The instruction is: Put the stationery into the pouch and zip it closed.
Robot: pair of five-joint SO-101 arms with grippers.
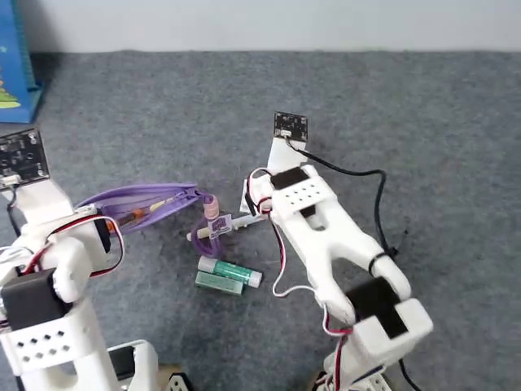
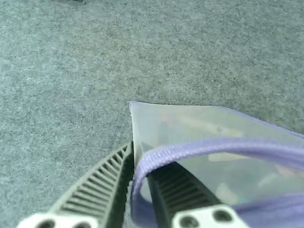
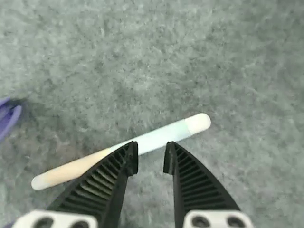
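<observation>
The right claw (image 3: 149, 154) is spread a little, with its tips just at the pen (image 3: 190, 127) on the desk (image 3: 142, 47). The pen lies sideways across them. The left claw (image 2: 135, 154) pinches the purple pouch (image 2: 213, 133) edge.

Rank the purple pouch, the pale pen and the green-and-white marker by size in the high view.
Largest: purple pouch.
Then pale pen and green-and-white marker: alike in length, marker thicker, so no ranking.
</observation>
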